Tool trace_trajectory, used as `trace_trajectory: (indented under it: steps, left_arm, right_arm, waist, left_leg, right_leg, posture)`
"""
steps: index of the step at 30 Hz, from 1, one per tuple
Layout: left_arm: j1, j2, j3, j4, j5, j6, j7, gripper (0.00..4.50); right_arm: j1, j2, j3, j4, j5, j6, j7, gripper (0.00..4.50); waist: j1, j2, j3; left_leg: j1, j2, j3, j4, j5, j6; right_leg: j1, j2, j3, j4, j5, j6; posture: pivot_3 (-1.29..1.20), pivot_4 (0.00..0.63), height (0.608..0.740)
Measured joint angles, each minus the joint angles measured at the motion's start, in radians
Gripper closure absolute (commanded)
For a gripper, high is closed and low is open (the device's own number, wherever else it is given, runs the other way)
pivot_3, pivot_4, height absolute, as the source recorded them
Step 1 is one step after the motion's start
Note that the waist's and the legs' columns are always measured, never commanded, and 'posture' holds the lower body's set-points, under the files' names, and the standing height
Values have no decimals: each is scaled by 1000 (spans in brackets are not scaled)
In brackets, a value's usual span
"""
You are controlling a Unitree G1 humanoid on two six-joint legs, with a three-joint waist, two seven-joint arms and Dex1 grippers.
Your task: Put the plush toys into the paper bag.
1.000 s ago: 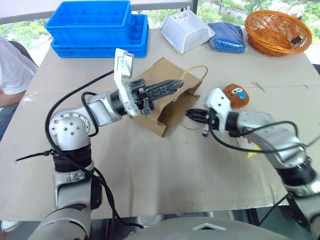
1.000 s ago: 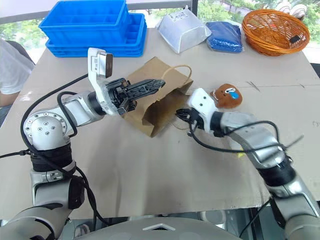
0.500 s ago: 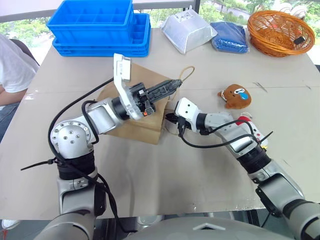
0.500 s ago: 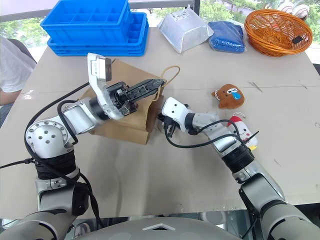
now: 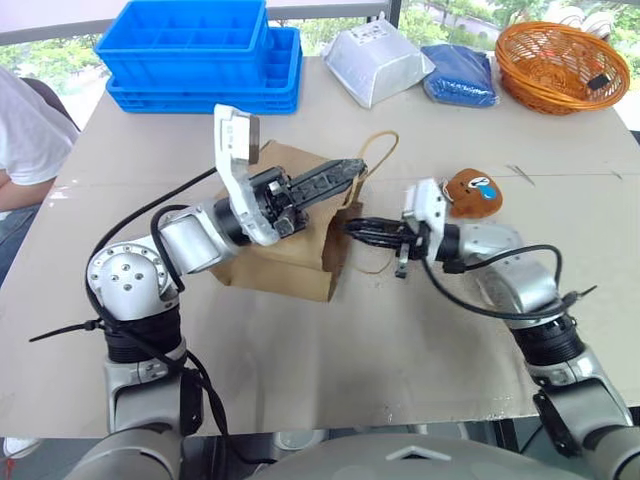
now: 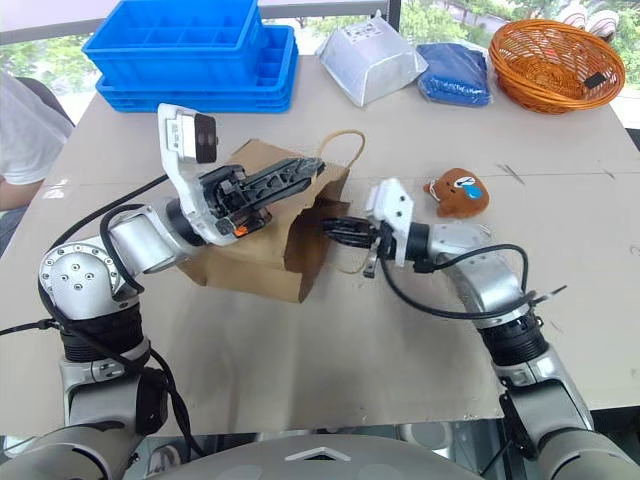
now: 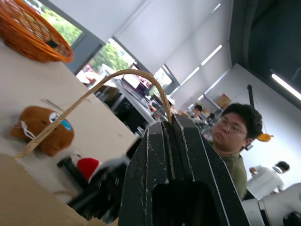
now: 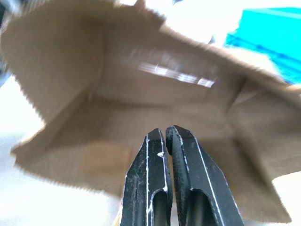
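The tan paper bag point(image 5: 280, 255) lies on its side on the table, its mouth facing right. My left gripper point(image 5: 357, 163) is shut on the bag's upper cord handle point(image 5: 378, 145) and holds the top edge of the mouth up; the cord runs into its tips point(image 7: 171, 121). My right gripper point(image 5: 350, 227) is shut, level, with its tips at the open mouth; the bag's inside point(image 8: 141, 108) lies just ahead of it. The brown plush toy point(image 5: 472, 192) with a blue mark sits right of the bag, behind my right wrist. A red cap point(image 7: 89, 167) shows beside it in the left wrist view.
Stacked blue trays point(image 5: 195, 50), a white plastic-wrapped packet point(image 5: 375, 62), a blue packet point(image 5: 458, 72) and an orange basket point(image 5: 560, 65) line the table's far edge. A person in a white shirt point(image 5: 25, 130) sits at the left; another person point(image 7: 235, 136) stands beyond.
My right gripper pushed in to the bag's mouth, then drew back a little to the right. The left gripper kept the handle, and the bag's mouth now stands wider.
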Motion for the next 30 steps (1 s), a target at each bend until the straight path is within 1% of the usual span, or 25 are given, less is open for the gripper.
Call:
trace_trajectory:
  steps: [3,4,6,10,14,16,18,23,24,26,30]
  left_arm:
    - [-1,0,-25,1,4,-1,-18,4500]
    - [-1,1,-33,5,7,-1,-30,4500]
    - [-3,7,-32,21,15,-2,-43,4500]
    - [-4,22,-33,33,42,-3,-69,4500]
    - [-2,26,-33,33,50,-3,-85,4500]
    - [6,27,-33,33,57,-3,-95,4500]
    - [9,28,-33,33,61,-3,-101,4500]
    - [10,27,-41,32,63,-2,-110,4500]
    - [11,27,-40,32,63,-2,-110,4500]
    - [15,30,-37,33,64,-3,-111,4500]
    - [14,22,-29,42,42,-16,-83,4500]
  right_arm:
    - [18,-33,-44,-55,86,111,-6,4474]
    - [36,-85,-66,-96,121,167,1,4474]
    - [63,-151,-96,-132,146,214,10,4474]
    - [126,-246,-150,-184,185,285,20,4474]
    - [155,-298,-188,-217,199,304,20,4474]
    - [148,-294,-235,-245,255,337,1,4474]
    - [125,-281,-246,-261,287,351,-13,4474]
    - [-10,-137,-244,-261,372,372,-96,4474]
    - [-11,-137,-244,-261,377,373,-99,4474]
    - [-17,-99,-236,-225,370,355,-101,4474]
    - [19,-72,-162,-146,303,298,-61,4474]
  waist:
    - [1,0,0]
    - [5,0,0]
    - [6,0,0]
    - [2,0,0]
    - [0,0,0]
    - [0,0,0]
    - [-1,0,0]
    - [1,0,0]
    - [4,0,0]
    - [7,0,0]
    - [6,0,0]
  left_leg:
    - [0,0,-1,0,0,0]
    - [-1,0,-1,0,0,0]
    - [-1,0,-1,0,0,0]
    - [0,0,1,0,-2,4]
    - [0,1,1,0,-2,4]
    - [1,1,2,0,-2,4]
    - [1,2,2,0,-2,4]
    - [1,2,2,0,-2,3]
    - [0,2,1,0,-2,3]
    - [-1,2,1,0,0,0]
    - [-1,2,1,0,0,0]
  right_leg:
    - [0,3,0,0,0,0]
    - [0,3,0,0,0,0]
    - [0,3,0,-1,0,0]
    - [0,4,0,-1,0,0]
    - [0,7,0,-1,0,0]
    - [0,8,1,-1,0,0]
    - [0,8,2,-1,0,0]
    - [0,9,2,-1,0,0]
    - [0,9,1,-1,0,0]
    - [0,8,1,-2,0,0]
    - [0,7,1,-2,0,0]
  posture:
    - [0,150,740]
    - [0,150,740]
    - [0,150,740]
    - [0,150,740]
    - [0,150,740]
    - [0,150,740]
    - [0,150,740]
    - [0,150,740]
    - [0,150,740]
    - [0,150,740]
    - [0,150,740]
